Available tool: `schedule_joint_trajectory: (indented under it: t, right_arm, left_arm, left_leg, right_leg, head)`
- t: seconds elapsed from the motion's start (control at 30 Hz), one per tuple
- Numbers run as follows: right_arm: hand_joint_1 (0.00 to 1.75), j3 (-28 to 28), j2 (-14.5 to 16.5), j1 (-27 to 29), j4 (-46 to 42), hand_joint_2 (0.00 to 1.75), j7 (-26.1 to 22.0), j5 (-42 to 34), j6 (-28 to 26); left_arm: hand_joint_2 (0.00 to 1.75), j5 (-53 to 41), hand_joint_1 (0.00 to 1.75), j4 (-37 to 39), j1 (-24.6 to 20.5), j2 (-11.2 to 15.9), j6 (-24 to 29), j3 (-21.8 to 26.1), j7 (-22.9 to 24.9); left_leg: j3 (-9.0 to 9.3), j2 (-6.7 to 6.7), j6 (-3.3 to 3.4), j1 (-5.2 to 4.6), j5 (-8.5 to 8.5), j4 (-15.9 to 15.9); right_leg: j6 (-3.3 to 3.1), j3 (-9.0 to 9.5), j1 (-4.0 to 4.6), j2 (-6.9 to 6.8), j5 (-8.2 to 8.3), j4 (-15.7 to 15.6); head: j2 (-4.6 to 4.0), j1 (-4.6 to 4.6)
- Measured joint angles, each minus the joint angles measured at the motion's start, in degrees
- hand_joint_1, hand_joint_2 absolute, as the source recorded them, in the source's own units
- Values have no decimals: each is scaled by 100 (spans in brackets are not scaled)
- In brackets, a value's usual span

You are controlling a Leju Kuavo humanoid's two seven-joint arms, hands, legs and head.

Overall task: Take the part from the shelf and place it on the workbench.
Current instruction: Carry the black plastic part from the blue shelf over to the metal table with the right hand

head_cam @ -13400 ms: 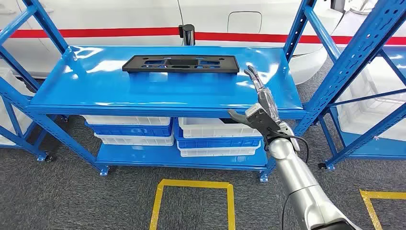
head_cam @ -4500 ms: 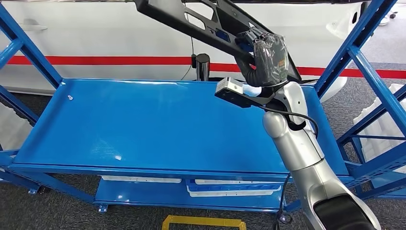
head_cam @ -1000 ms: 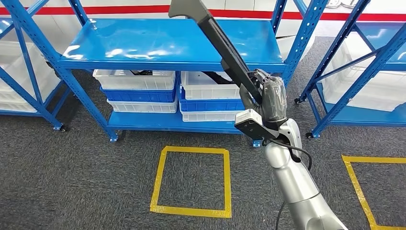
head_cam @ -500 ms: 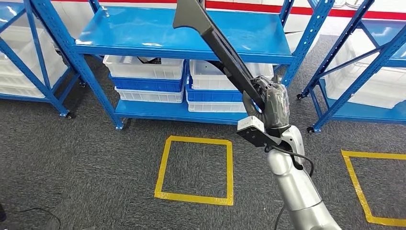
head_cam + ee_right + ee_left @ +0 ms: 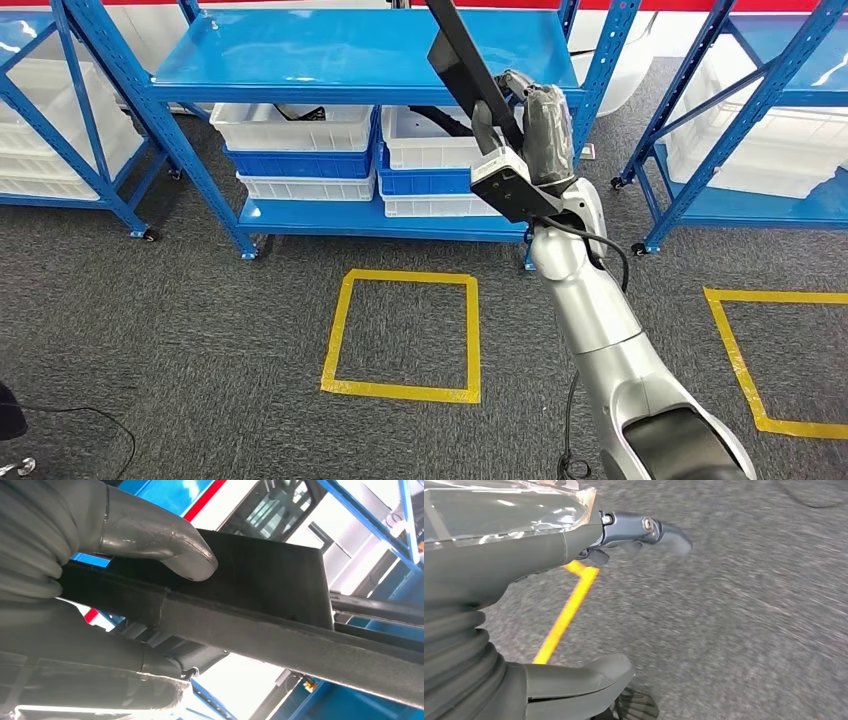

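At the far left a blue rack [image 5: 60, 120] stands with white bins on its lower level, and a dark cable [image 5: 70, 415] lies on the grey carpet [image 5: 180, 330] near the bottom left corner of the head view. Next comes the main blue shelf [image 5: 330, 55]; its top deck is bare, and under it white and blue crates [image 5: 300, 150] are stacked in two columns on the bottom deck. On the floor in front of the shelf is a square of yellow tape [image 5: 400, 335].

The left hand [image 5: 574, 555] hangs over the carpet beside a yellow tape line [image 5: 564, 615] — its fingers are spread loosely with the thumb apart from them, and nothing is in it.

Right of the taped square the silver right arm [image 5: 600, 330] rises from the lower edge of the head view. The right hand [image 5: 535, 135] is wrapped around the part [image 5: 465, 65], a long flat black plastic piece that slants up and away to the top edge of the picture, in front of the shelf's right end and clear of the deck. In the right wrist view the thumb [image 5: 165, 545] presses on the part's broad face and the fingers curl under its edge — a firm hold.

Farther right stands another blue rack [image 5: 770, 130] with white bins, and a second yellow tape outline [image 5: 740, 360] lies on the carpet.
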Motion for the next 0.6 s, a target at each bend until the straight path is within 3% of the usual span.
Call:
schedule_joint_trajectory:
  t: [0.07,0.1,0.13,0.2,0.27,0.3,0.33,0.4,0.43,0.5,0.57,0.6]
  right_arm:
    - [175,50,72,-107,145,175,-40,-59,-2]
    - [175,74,101,-149,217,175,-57,-81,-3]
    - [175,92,126,-182,281,175,-69,-97,-4]
    - [175,113,163,-237,373,175,-86,-118,-6]
    - [175,124,192,-295,432,175,-106,-140,-17]
    - [175,130,206,-327,462,175,-123,-151,-29]
    - [175,139,222,-353,492,175,-140,-159,-43]
    - [175,157,245,-377,555,175,-160,-161,-68]
    - [175,166,252,-378,587,175,-161,-160,-80]
    - [175,184,255,-378,654,175,-166,-158,-110]
    - [175,200,257,-376,722,175,-170,-158,-145]
    - [175,207,256,-372,757,175,-173,-158,-161]
  left_arm:
    - [175,34,0,0,37,12,0,54,-26]
    - [175,47,0,0,48,17,0,79,-36]
    - [175,59,0,0,56,23,0,102,-44]
    - [175,66,0,0,66,32,0,134,-54]
    - [175,68,0,0,68,44,0,150,-64]
    - [175,69,0,0,70,48,0,160,-72]
    - [175,70,0,0,72,52,0,169,-80]
    - [175,77,0,1,79,51,0,185,-92]
    - [175,80,0,1,81,49,0,192,-97]
    - [175,84,0,2,83,44,0,212,-103]
    - [175,72,0,2,85,46,-2,227,-106]
    - [175,65,0,2,85,43,-3,230,-107]
  left_leg:
    - [-158,-3,-43,13,-469,759]
    - [-171,-4,-56,19,-519,1020]
    - [-103,-4,-63,28,-448,1109]
    - [316,-6,-49,48,-164,717]
    - [869,-18,-10,40,-120,-42]
    - [1037,-27,16,22,-160,-317]
    - [1104,-33,43,-4,-198,-471]
    - [1050,-19,125,-30,-121,-556]
    - [1001,-6,179,-30,-53,-586]
    - [861,21,275,-14,111,-628]
    - [675,23,310,-22,264,-626]
    - [579,25,306,-23,343,-624]
  right_leg:
    - [-67,-143,24,-4,116,9]
    - [-68,-215,32,-5,173,15]
    - [-59,-288,37,-6,224,23]
    - [-26,-417,39,-7,315,51]
    - [32,-508,53,-8,393,77]
    - [74,-541,56,-13,442,79]
    - [121,-572,52,-19,494,71]
    - [206,-634,44,-24,568,65]
    - [208,-693,47,-19,492,129]
    - [135,-861,56,-5,62,562]
    - [84,-1014,56,7,-404,1284]
    - [114,-1025,55,8,-490,1572]
  head:
    - [0,-3]
    - [0,-2]
    - [0,-2]
    - [0,-3]
    - [0,1]
    - [0,4]
    - [0,5]
    - [0,3]
    - [0,4]
    - [0,21]
    - [0,36]
    - [0,37]
